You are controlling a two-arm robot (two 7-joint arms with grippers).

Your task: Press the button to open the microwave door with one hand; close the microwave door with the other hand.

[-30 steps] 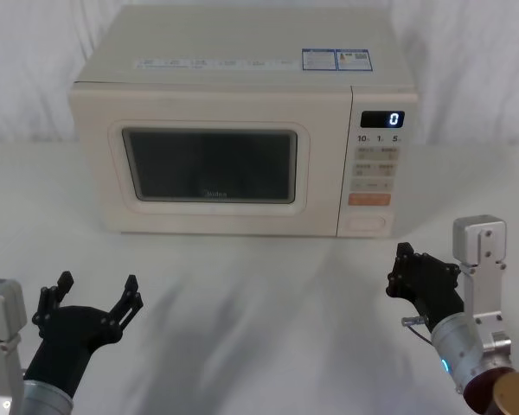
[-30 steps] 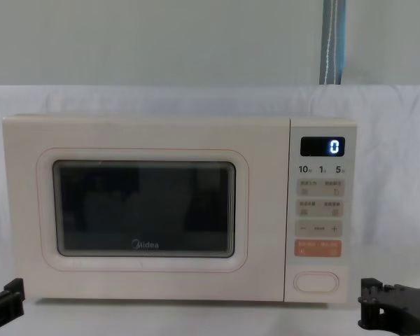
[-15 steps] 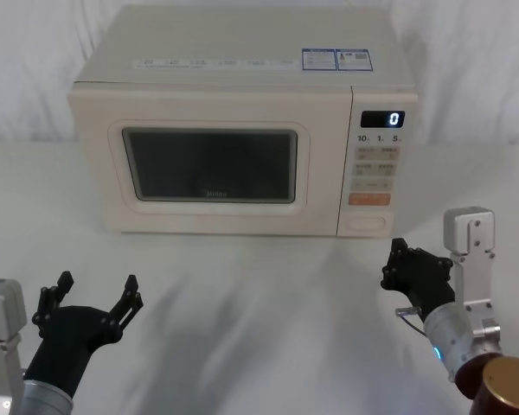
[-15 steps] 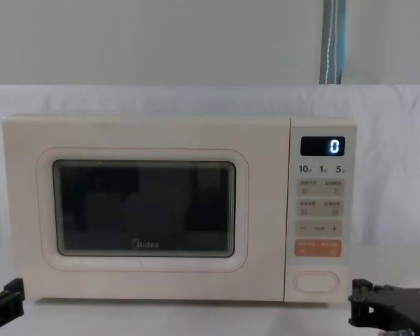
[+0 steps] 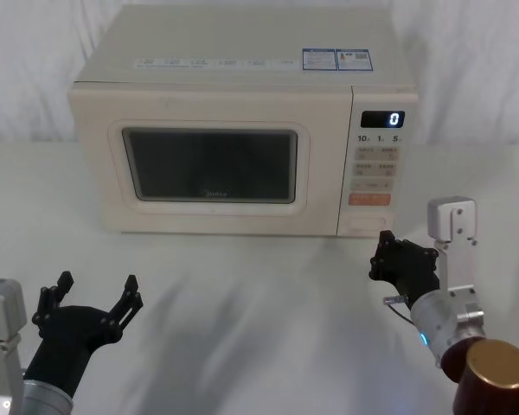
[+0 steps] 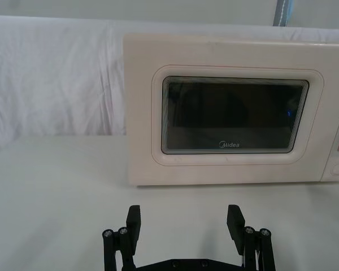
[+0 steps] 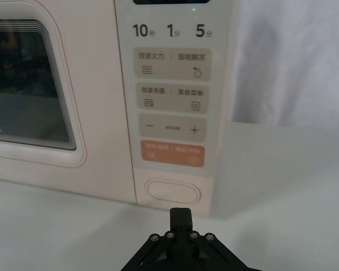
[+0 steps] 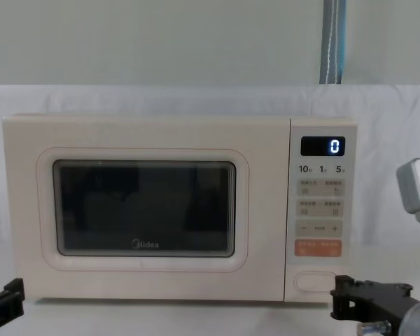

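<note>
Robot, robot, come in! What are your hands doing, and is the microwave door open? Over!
Right gripper shut, just short of the button. Left gripper open, low over the table. Microwave door closed. Nothing in the way.

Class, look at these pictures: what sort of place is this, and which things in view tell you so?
Probably a robot test bench, not a home kitchen: a cream boxy Midea microwave stands alone on a white cloth-draped table before a plain backdrop, with the black left gripper and black right gripper in front of it.
</note>
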